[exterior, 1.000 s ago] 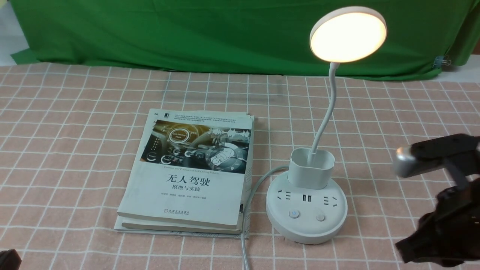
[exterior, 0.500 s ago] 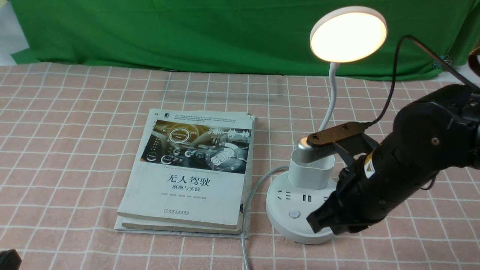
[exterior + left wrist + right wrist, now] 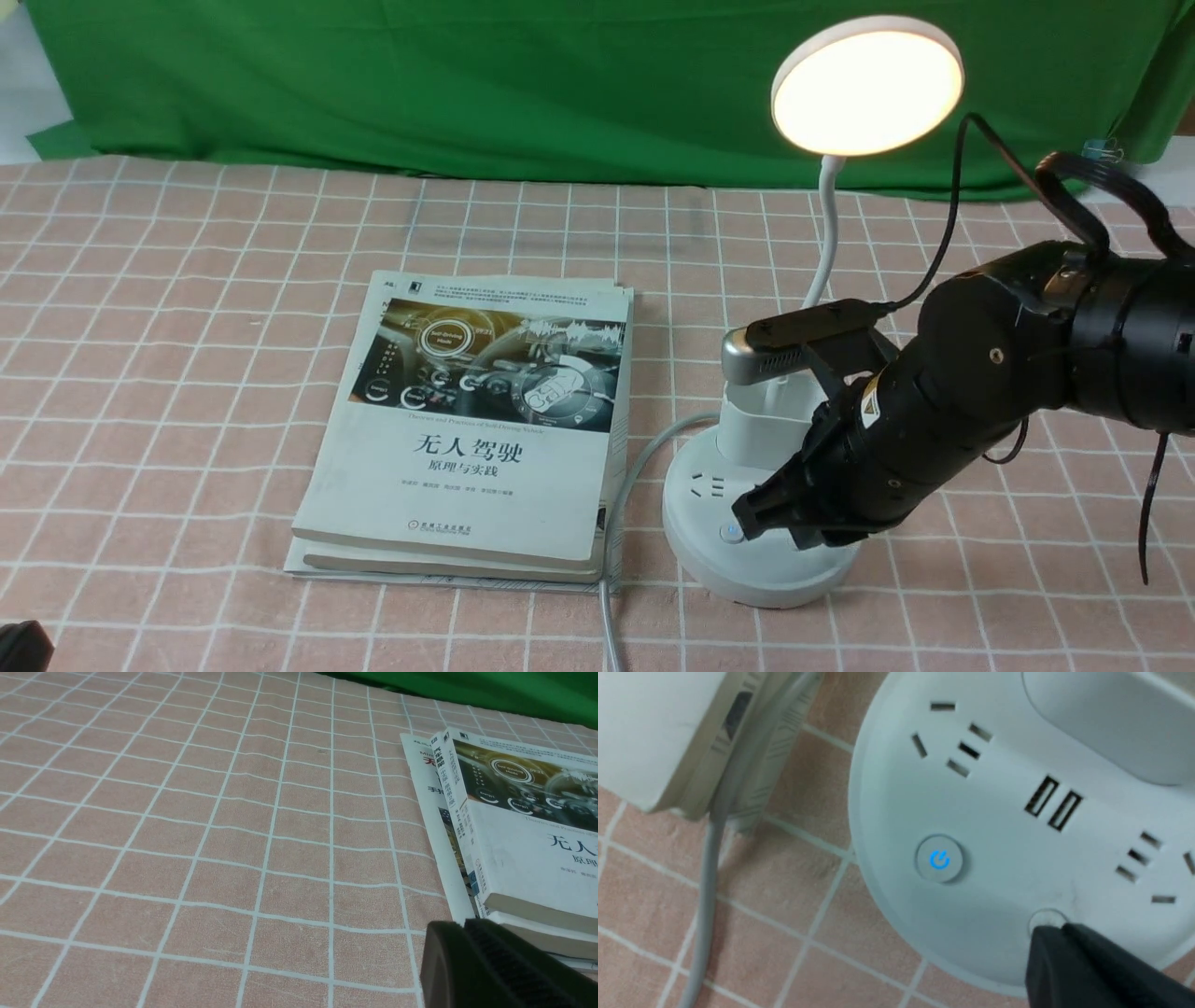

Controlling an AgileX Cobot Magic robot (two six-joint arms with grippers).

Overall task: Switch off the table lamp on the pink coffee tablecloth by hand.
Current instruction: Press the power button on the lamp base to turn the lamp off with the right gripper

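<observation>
The white table lamp stands on the pink coffee tablecloth [image 3: 187, 280]. Its disc head [image 3: 866, 84] glows warm yellow. The round base [image 3: 695, 546] shows in the right wrist view [image 3: 999, 826] with sockets, a blue-lit power button [image 3: 939, 860] and a plain round button [image 3: 1045, 916]. My right gripper [image 3: 750, 520], the hand, is shut and empty. In the right wrist view [image 3: 1052, 933] its tip rests on the plain button's near edge. My left gripper [image 3: 462, 926] is shut and empty, low over the cloth beside the books.
Three stacked books [image 3: 476, 420] lie left of the lamp base, also in the left wrist view [image 3: 523, 826]. The lamp's grey cable [image 3: 616, 523] runs between books and base toward the front edge. A green backdrop cloth [image 3: 467, 84] hangs behind.
My right arm has swung in from the right edge, leftward and down over the lamp base, until its tip is at the buttons. The lamp stays lit. The left arm has not moved.
</observation>
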